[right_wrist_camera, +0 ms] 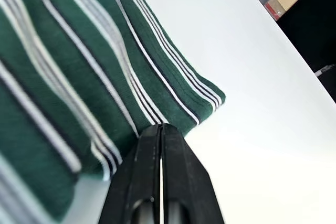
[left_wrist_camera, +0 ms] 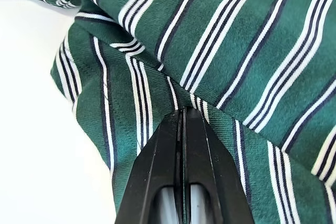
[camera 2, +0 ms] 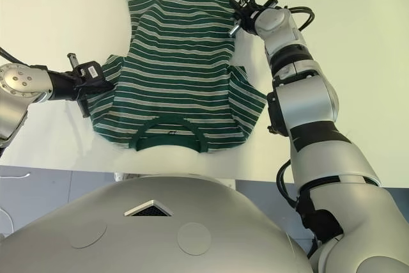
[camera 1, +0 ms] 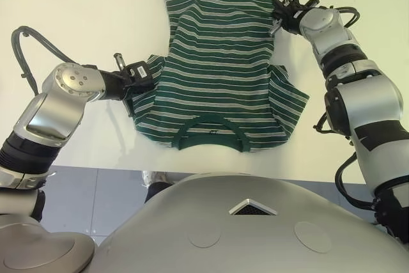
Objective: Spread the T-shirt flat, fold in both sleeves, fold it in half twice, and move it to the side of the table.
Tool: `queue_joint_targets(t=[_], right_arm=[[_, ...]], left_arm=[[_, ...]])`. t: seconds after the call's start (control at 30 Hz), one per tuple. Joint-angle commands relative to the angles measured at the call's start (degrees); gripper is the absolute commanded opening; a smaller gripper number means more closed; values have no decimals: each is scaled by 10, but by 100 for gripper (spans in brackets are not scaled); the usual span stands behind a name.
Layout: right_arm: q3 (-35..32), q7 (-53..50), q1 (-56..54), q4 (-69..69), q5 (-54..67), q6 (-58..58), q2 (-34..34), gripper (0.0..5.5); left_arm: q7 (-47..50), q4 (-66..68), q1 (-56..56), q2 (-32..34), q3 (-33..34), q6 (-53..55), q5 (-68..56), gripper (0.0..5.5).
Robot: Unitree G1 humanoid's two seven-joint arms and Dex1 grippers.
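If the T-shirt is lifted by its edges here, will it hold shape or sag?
Probably floppy: the T-shirt wrinkles and folds where the left gripper pinches it. Likely light: thin knit lying flat on the table. Pushed, it would probably bunch rather than slide whole, as its creases suggest.

The left arm is bent at the elbow. The left gripper has its fingers pressed together, with T-shirt fabric pinched at their tips. The right arm is extended forward. The right gripper has its fingers likewise clamped on fabric.
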Motion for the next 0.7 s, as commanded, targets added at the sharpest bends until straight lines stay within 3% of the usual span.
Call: queue_joint_targets(t=[0.03, 0.1, 0.2, 0.3, 0.43, 0.53, 0.7], right_arm=[[2, -8, -14, 12, -25, -16, 2, 0], [-7, -6, -18, 9, -25, -37, 15, 0], [-46, -19, -35, -6, 4, -81, 19, 0], [-101, 63, -35, -78, 73, -96, 19, 0], [-92, 189, 191, -499, 174, 79, -3, 0], [-85, 178, 337, -717, 200, 191, -15, 0], [-84, 158, 374, -819, 199, 278, -8, 0]], left_arm=[[3, 34, 50, 11, -22, 24, 26, 3], [14, 34, 40, -11, -14, 28, 21, 3], [61, 48, -7, -92, 51, 43, -23, 3], [81, 24, -42, -167, 209, 142, -155, 54], [42, 7, 26, -118, 355, 235, -247, 115], [33, 45, 62, -93, 389, 250, -250, 141], [39, 134, 86, -106, 356, 202, -218, 141]])
